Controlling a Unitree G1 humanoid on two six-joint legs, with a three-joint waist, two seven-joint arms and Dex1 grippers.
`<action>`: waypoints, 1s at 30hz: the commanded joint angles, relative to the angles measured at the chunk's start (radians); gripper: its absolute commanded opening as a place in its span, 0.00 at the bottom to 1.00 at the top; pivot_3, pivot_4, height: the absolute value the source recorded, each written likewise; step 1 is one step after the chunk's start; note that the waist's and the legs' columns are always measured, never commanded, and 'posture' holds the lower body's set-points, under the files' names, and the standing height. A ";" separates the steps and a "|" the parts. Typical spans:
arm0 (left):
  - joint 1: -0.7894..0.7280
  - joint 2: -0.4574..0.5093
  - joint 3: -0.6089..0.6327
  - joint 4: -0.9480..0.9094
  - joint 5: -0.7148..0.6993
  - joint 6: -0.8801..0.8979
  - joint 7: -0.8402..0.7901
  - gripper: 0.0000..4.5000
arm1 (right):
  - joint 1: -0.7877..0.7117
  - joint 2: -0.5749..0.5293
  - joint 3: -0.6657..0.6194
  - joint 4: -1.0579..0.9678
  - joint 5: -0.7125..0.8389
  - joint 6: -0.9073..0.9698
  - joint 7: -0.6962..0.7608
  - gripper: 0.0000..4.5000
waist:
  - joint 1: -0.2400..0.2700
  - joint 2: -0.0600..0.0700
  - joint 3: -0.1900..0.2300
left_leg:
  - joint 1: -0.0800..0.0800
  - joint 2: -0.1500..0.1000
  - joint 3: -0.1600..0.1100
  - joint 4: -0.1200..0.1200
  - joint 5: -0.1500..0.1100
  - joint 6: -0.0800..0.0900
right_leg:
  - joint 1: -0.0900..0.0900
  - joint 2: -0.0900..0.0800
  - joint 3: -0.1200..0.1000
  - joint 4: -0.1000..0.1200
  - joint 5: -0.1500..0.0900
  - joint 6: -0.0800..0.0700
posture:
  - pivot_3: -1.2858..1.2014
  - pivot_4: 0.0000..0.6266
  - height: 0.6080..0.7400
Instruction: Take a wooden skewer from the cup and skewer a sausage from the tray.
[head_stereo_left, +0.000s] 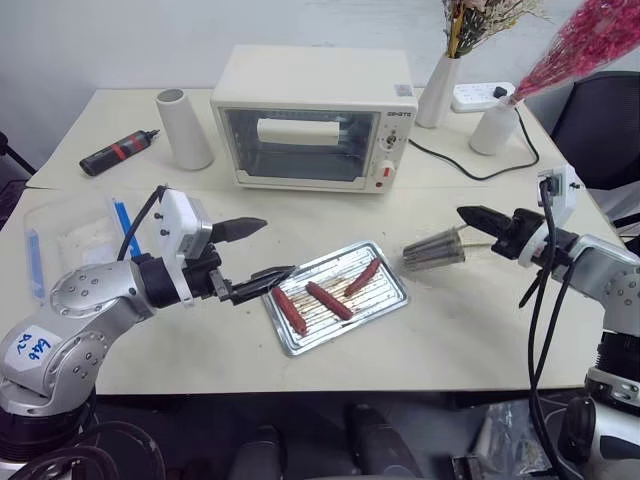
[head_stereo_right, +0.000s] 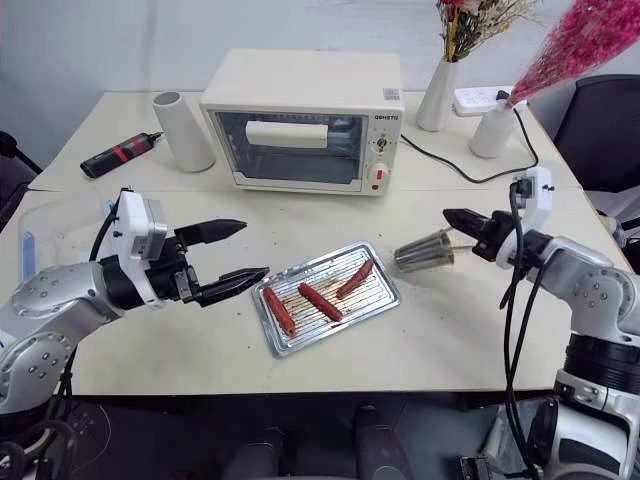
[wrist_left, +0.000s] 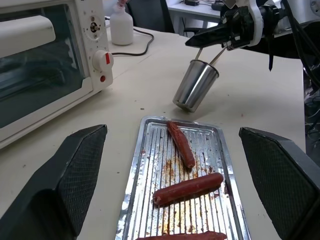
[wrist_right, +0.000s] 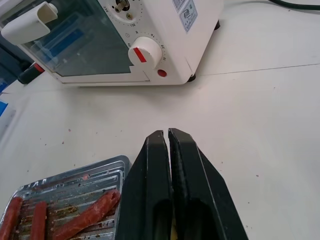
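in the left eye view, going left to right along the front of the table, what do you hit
left gripper with its fingers spread apart → tray holding three sausages → cup, held tilted with its mouth toward the right → right gripper, shut, at the cup's mouth

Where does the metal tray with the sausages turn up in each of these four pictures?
Left eye view: the tray lies low in the middle of the table.
Right eye view: low middle too.
Left wrist view: bottom centre.
Right wrist view: bottom left corner.
Shared landmark: the white toaster oven behind the tray.
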 joint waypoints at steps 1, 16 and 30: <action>-0.020 -0.007 0.003 0.003 0.013 -0.027 -0.004 1.00 | -0.049 -0.031 -0.022 -0.011 0.015 -0.017 -0.005 0.00 | -0.001 0.000 0.000 | 0.000 0.000 0.000 0.000 0.000 0.000 | 0.000 0.000 0.000 0.000 0.000 0.000 | 0.52 0.24 1.00; -0.026 -0.036 -0.001 0.017 0.051 -0.051 0.002 1.00 | -0.110 -0.055 0.022 -0.001 -0.008 -0.048 0.014 0.00 | -0.002 0.000 0.000 | -0.001 0.000 0.000 -0.001 0.000 0.000 | 0.000 0.000 0.000 -0.001 0.000 0.000 | 0.52 0.24 1.00; -0.068 -0.101 -0.045 0.086 0.122 -0.134 -0.016 1.00 | -0.341 -0.250 0.136 0.069 -0.017 -0.019 0.194 0.00 | 0.001 0.000 0.000 | -0.002 0.000 0.000 -0.002 0.000 0.000 | -0.001 -0.001 -0.001 -0.004 0.000 0.001 | 0.52 0.24 1.00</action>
